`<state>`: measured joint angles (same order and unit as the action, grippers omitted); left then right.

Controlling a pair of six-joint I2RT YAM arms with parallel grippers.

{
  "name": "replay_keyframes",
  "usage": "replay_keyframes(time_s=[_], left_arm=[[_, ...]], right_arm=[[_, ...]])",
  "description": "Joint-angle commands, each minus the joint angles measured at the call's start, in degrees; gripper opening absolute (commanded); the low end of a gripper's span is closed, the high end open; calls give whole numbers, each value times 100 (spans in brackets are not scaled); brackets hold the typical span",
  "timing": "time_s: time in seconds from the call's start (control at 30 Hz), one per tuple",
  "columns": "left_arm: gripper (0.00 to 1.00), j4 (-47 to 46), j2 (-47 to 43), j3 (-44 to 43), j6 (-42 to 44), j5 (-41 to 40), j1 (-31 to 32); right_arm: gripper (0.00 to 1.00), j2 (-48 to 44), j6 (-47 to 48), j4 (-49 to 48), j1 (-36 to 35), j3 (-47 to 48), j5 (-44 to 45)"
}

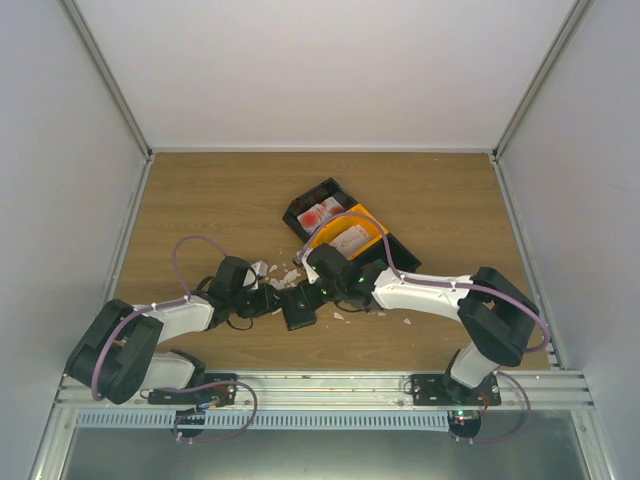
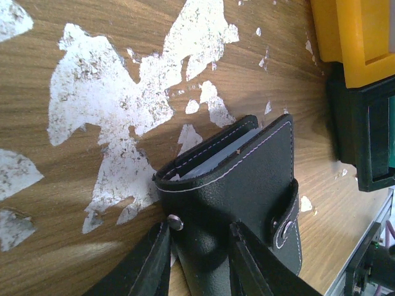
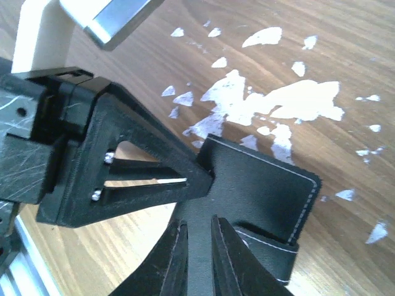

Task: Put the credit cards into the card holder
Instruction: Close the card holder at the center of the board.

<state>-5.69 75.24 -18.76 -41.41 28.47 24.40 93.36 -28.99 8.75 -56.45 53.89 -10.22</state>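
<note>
The card holder (image 1: 298,308) lies on the wooden table (image 1: 200,200) near the middle, a little toward the near edge. It is folded, with its clasp tab wrapped over one edge, and it sits between the two claws. The left claw (image 2: 200,229) straddles it, with a finger on either side. The right claw (image 3: 197,221) reaches in from the right, its fingers a narrow gap apart with dark leather between them — whether they press on it I cannot tell. White scraps (image 2: 111,92) dot the wood just beyond the holder. Farther back and to the right, red-and-white credit cards (image 1: 320,213) lie in a black bin (image 1: 296,212). A pale card (image 1: 352,240) sits in the orange bin (image 1: 375,226) just beside it.
</note>
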Motion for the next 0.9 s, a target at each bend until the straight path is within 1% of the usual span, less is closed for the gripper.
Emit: replay_keyframes(time_s=[0.0, 0.07, 0.2, 0.37, 0.53, 0.67, 0.87], left_arm=[[29, 174, 43, 40, 58, -155, 60], [29, 174, 43, 47, 58, -161, 56], [29, 174, 59, 50, 58, -160, 56], [29, 151, 65, 48, 62, -134, 56], [29, 151, 59, 48, 55, -131, 56], [29, 141, 74, 57, 75, -136, 56], [29, 139, 70, 41, 79, -130, 56]], right_arm=[[12, -12, -203, 221, 46, -88, 655], [10, 137, -223, 385, 46, -21, 792], [8, 404, -163, 434, 37, 48, 731], [8, 570, -53, 338, 20, 94, 470], [9, 723, -33, 376, -2, 122, 450], [10, 700, -36, 382, -20, 98, 496], [15, 487, -70, 364, -34, 47, 643]])
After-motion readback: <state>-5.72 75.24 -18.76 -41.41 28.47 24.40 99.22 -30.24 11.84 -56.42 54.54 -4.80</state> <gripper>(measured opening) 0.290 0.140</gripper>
